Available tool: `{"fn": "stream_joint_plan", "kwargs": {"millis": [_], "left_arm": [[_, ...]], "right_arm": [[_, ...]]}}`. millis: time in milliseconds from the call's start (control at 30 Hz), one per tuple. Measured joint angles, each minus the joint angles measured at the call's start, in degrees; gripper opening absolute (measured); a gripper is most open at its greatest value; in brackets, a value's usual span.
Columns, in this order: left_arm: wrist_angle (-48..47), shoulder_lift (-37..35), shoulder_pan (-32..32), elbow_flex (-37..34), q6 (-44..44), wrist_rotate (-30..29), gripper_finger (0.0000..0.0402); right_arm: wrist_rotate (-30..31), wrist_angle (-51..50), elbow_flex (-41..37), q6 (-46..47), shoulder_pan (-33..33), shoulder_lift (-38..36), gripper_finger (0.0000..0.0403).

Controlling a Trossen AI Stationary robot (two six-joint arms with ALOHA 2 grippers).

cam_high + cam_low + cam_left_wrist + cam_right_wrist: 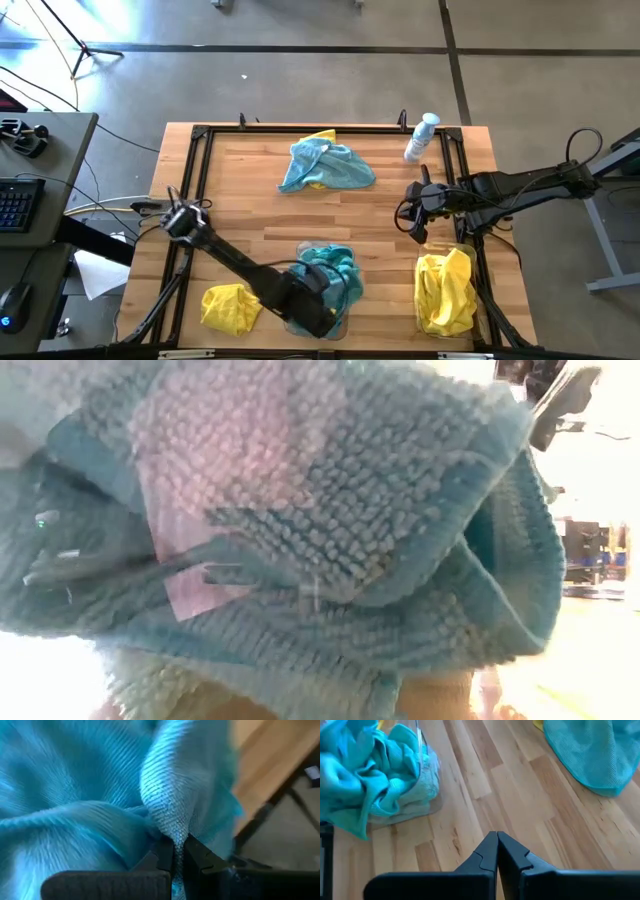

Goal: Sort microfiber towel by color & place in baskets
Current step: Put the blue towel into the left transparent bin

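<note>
Teal microfiber towel (170,805) sits pinched in the left gripper (179,851), seen only from its wrist; right gripper (497,845) hangs closed, empty.

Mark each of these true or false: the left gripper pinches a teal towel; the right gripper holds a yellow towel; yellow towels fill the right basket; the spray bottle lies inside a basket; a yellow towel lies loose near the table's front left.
1. The left gripper pinches a teal towel: true.
2. The right gripper holds a yellow towel: false; it is shut on nothing, above bare wood.
3. Yellow towels fill the right basket: true.
4. The spray bottle lies inside a basket: false; it lies on the table, near the back right corner.
5. A yellow towel lies loose near the front left: true.
</note>
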Motion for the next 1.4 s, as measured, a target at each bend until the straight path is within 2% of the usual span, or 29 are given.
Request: {"fn": "stream_joint_plan", "kwargs": {"millis": [233, 367, 767, 933, 1200, 1400], "left_arm": [[4.68, 7.87, 1.65, 0.09, -0.73, 7.28, 0.0003], [6.41, 9.71, 2.57, 0.20, -0.77, 9.77, 0.0018], [6.29, 9.90, 3.67, 1.49, -1.12, 12.43, 0.0118], [4.88, 10.14, 3.67, 4.76, 0.50, 12.53, 0.0153], [0.05, 10.12, 3.67, 11.37, 0.47, 12.51, 0.0161], [-7.92, 10.06, 3.67, 16.73, 0.44, 12.06, 0.0161]], "right_arm": [[-0.31, 0.89, 0.00, -2.27, 0.00, 0.00, 0.0002], [-0.44, 0.82, 0.00, -3.88, 0.00, 0.00, 0.0002], [-0.43, 0.88, 0.00, -4.49, 0.00, 0.00, 0.0002], [-1.31, 1.03, 0.00, -4.35, 0.00, 0.00, 0.0002], [-2.77, 4.44, 0.00, -4.32, 0.00, 0.00, 0.0002], [-3.10, 6.17, 0.00, -4.04, 0.00, 0.15, 0.0002]]}}
